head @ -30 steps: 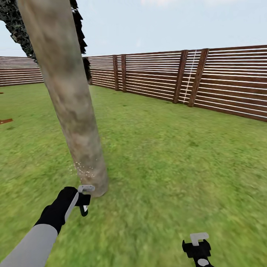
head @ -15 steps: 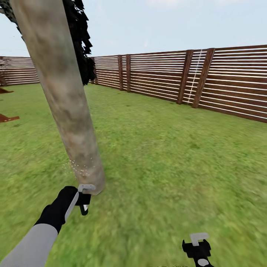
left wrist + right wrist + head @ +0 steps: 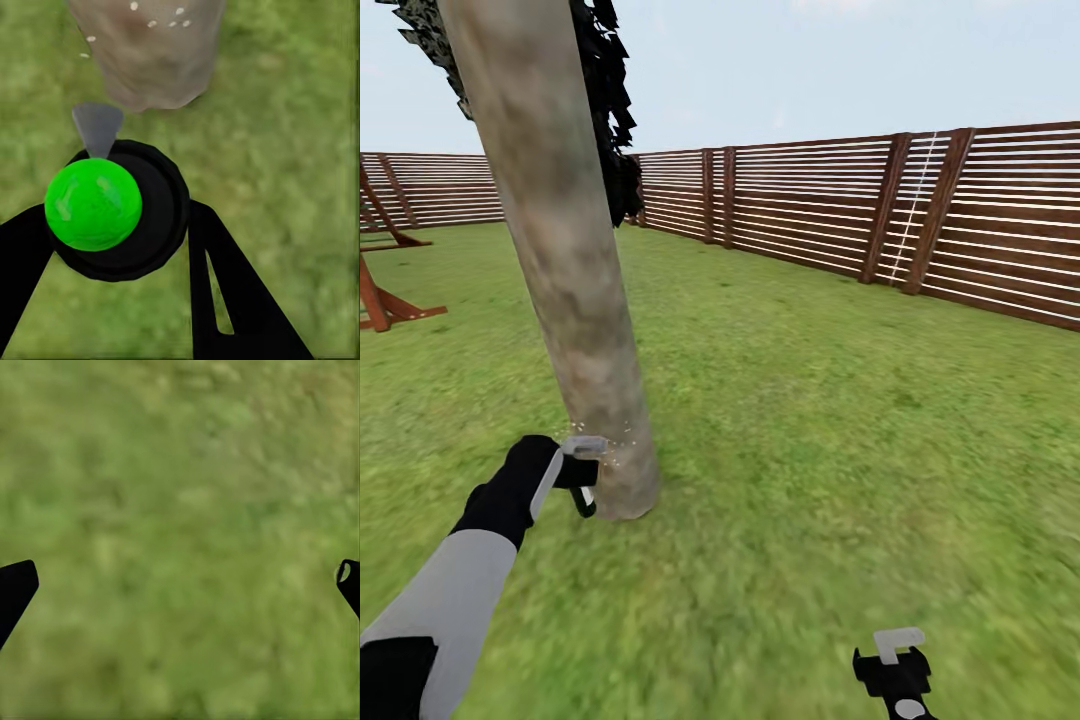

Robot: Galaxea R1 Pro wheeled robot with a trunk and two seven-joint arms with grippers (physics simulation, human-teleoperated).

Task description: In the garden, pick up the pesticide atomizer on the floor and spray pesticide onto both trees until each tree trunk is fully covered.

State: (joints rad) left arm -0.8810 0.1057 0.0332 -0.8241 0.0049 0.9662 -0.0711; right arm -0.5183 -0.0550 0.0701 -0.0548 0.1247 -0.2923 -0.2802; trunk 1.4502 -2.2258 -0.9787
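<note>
Just ahead of the left end effector [image 3: 582,475], a thick pale mottled tree trunk [image 3: 565,260] was being dusted with whitish pesticide specks [image 3: 622,441] near its base. The small black atomizer [image 3: 112,210] was clamped there; the right end effector [image 3: 897,660] was spread apart, empty. Higher bark looked untreated, and a second tree presumably remained.

The tree trunk [image 3: 565,270] stands on the lawn [image 3: 830,420], left of centre; the left gripper [image 3: 582,480] sits just beside its base, the fence [image 3: 840,205] behind.

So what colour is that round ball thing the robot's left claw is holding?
Bright green, set in a black ring, on the atomizer; the left wrist view shows it best.
</note>
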